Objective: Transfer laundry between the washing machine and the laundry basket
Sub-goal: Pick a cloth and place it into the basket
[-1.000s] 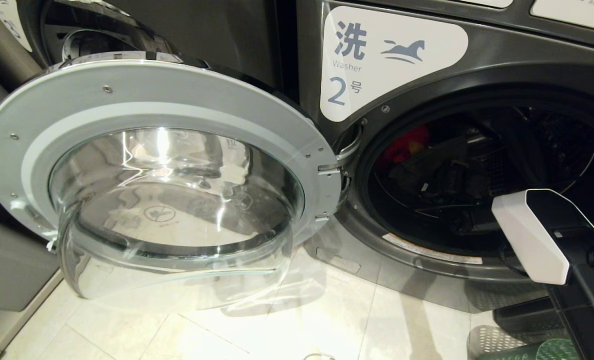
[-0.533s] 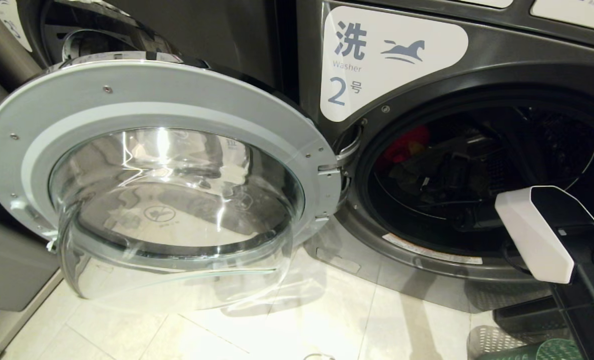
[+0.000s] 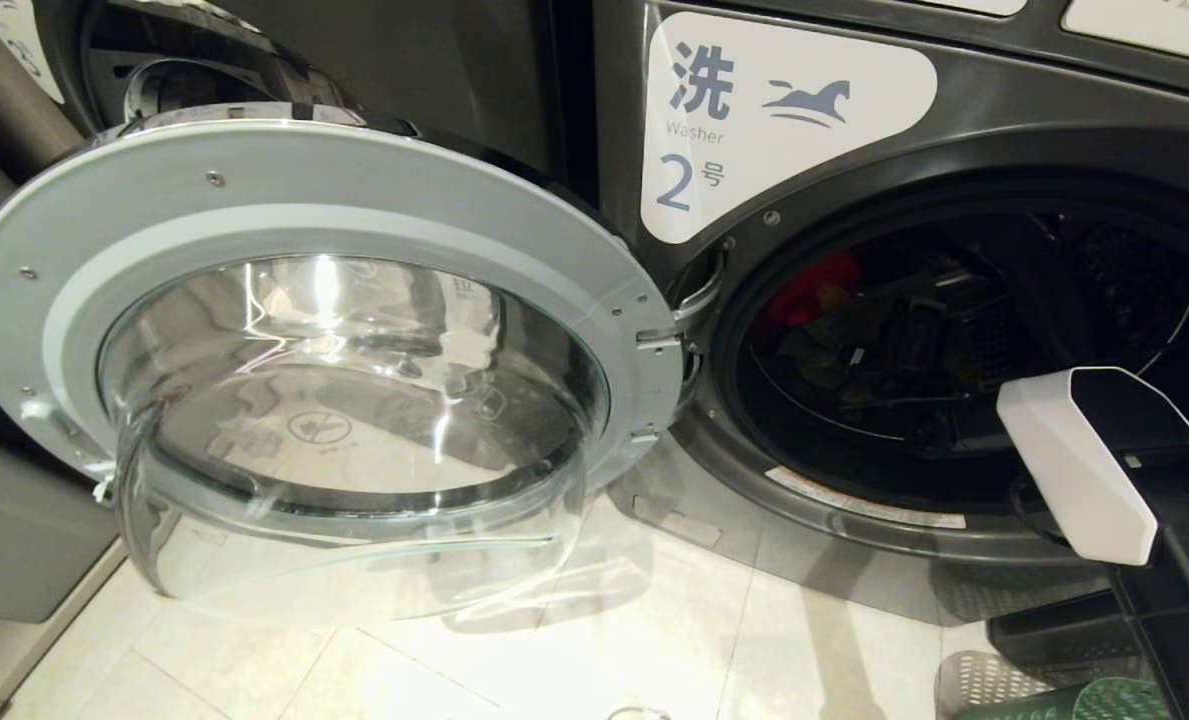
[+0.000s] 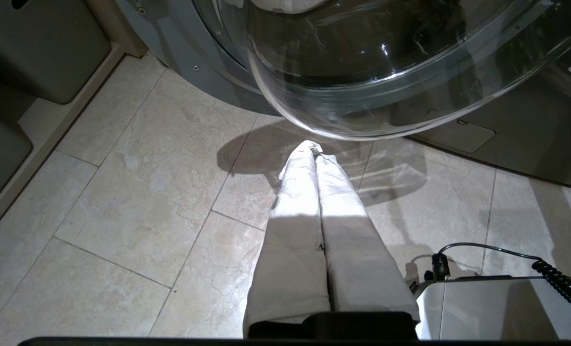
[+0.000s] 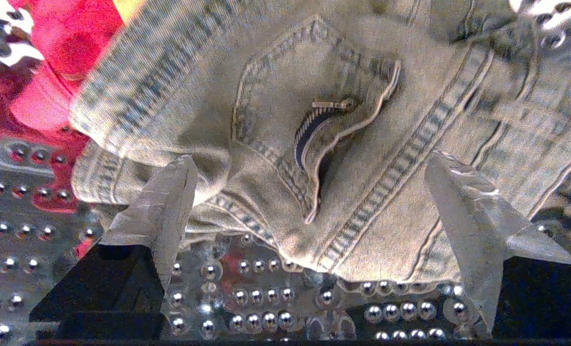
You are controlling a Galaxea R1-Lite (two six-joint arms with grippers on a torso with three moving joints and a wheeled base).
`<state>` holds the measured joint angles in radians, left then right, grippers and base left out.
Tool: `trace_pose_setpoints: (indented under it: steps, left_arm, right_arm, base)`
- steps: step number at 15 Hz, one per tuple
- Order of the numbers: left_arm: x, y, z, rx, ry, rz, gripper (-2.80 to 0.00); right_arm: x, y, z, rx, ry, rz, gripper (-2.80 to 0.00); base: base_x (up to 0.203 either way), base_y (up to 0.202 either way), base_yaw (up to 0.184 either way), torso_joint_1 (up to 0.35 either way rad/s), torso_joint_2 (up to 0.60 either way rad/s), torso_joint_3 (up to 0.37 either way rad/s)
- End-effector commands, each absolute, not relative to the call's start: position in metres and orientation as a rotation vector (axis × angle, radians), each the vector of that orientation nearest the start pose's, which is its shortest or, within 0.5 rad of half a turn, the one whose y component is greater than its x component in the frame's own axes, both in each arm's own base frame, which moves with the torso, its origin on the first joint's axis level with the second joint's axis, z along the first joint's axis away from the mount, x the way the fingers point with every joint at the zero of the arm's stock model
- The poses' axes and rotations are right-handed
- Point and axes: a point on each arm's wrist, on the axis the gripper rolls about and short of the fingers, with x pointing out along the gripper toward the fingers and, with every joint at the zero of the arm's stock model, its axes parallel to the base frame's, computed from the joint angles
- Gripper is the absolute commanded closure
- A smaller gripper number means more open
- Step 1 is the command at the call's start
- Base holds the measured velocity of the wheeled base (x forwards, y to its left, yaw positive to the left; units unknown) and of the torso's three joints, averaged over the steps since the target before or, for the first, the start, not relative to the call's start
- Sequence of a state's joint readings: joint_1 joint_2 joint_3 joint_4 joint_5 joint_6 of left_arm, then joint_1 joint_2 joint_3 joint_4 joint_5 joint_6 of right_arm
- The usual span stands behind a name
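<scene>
Our right gripper is inside the drum of the washing machine, its fingers spread wide over a faded denim garment, with red laundry lying just beside it. Our left gripper hangs above the tiled floor under the open door, fingers pressed together and empty. A corner of the green basket shows on the floor below the machine.

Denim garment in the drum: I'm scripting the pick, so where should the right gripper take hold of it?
Best guess: the bunched hem fold of the denim garment nearest the open right gripper, approached straight in from the door side. That raised edge lies by the left finger, with the zipper between the fingers.
</scene>
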<state>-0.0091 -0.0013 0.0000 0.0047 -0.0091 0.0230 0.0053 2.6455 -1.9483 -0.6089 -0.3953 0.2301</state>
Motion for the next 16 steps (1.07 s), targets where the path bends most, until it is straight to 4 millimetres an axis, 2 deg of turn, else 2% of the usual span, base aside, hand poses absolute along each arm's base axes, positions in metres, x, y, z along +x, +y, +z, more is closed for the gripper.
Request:
trace_pose_setpoints:
  steps: [1, 12, 16]
  left_arm:
    - [-0.023, 0.000, 0.075, 0.023, 0.004, -0.018, 0.00]
    - [-0.023, 0.000, 0.075, 0.027, 0.004, -0.020, 0.00]
    - [-0.023, 0.000, 0.075, 0.021, 0.004, -0.017, 0.00]
  right_arm:
    - [0.546, -0.006, 0.085, 0.205, 0.032, -0.399, -2.80]
    - [0.545, -0.005, 0.085, 0.164, 0.043, -0.395, -2.80]
    - [0.536, 0.010, 0.105, 0.161, 0.034, -0.369, -2.80]
  base:
    - [0.000, 0.000, 0.000, 0.000, 0.00, 0.000]
    - [0.000, 0.000, 0.000, 0.000, 0.00, 0.000]
    - [0.000, 0.000, 0.000, 0.000, 0.00, 0.000]
